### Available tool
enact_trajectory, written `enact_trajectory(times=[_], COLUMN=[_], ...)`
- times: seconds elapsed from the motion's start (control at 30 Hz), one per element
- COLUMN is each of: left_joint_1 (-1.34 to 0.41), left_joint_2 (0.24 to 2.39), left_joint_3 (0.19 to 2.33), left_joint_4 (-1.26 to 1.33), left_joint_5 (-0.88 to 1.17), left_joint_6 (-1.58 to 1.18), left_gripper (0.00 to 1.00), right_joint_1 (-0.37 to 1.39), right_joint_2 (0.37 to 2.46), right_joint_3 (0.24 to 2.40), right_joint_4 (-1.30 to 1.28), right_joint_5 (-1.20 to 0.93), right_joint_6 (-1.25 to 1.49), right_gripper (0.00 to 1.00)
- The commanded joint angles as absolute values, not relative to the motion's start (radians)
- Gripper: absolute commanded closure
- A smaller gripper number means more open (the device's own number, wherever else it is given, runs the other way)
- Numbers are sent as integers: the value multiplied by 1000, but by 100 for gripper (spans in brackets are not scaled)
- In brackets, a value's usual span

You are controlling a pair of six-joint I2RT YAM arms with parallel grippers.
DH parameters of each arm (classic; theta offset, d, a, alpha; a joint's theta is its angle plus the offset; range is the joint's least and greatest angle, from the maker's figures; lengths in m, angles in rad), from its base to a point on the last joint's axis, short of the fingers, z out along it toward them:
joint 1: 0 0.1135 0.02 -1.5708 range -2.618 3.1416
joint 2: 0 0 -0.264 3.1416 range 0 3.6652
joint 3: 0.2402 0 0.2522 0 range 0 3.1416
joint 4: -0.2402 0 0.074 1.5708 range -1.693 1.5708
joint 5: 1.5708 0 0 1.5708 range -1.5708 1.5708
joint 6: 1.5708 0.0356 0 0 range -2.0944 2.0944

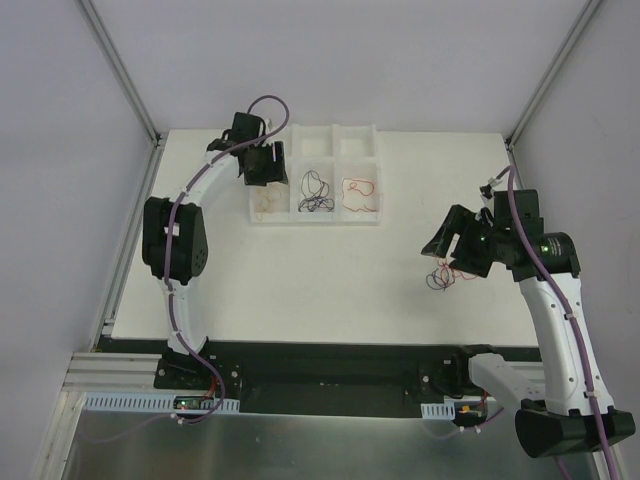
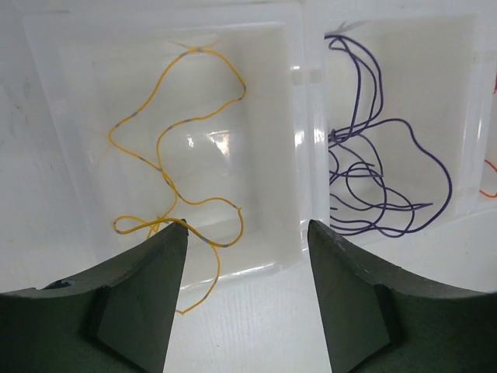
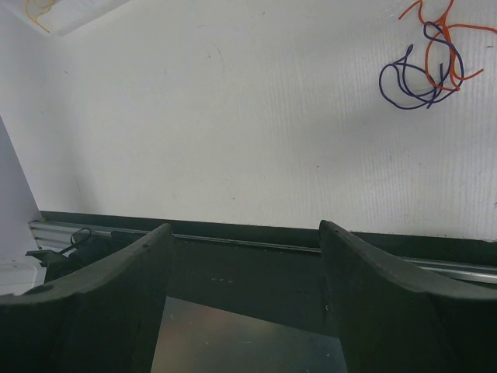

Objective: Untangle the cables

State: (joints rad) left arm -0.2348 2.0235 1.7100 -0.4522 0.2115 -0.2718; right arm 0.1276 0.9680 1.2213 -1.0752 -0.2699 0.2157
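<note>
A small tangle of red-orange and dark purple cables (image 1: 441,276) (image 3: 427,62) lies on the white table, just below my right gripper (image 1: 447,250) (image 3: 245,225). That gripper is open and empty, and the tangle sits off to the upper right in its wrist view. My left gripper (image 1: 262,172) (image 2: 248,225) hangs open over the tray's left compartment, a loop of the yellow cable still at its left fingertip. In that compartment lies a pale yellow cable (image 2: 178,155) (image 1: 266,203), its end trailing over the near wall by the left fingertip. A purple cable (image 2: 373,179) (image 1: 316,192) fills the middle compartment, a red one (image 1: 359,188) the right.
The clear plastic tray (image 1: 315,222) stands at the back middle of the table, with further compartments behind. Grey walls and metal posts close in the table. A black rail (image 3: 233,233) runs along the near edge.
</note>
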Motion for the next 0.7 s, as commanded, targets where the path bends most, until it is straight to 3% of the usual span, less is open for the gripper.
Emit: enact_trajectory(times=[0.0,0.43,0.53,0.67], left_joint_1=[-233,-236,-245,-252], left_joint_2=[2010,1991,1941,1818], left_joint_3=[1799,1802,1754,1643], left_joint_4=[-489,-531,-543,-601], left_joint_5=[166,170,95,23], left_joint_6=[-230,-300,-379,-591], left_gripper=[37,38,31,34], right_joint_1=[121,120,123,121], right_joint_2=[962,973,971,977], right_joint_3=[1223,1233,1233,1224], right_joint_4=[-1065,-1065,-1068,-1062], right_joint_5=[-281,-281,-272,-276], right_joint_6=[226,222,219,221], right_gripper=[23,23,23,23])
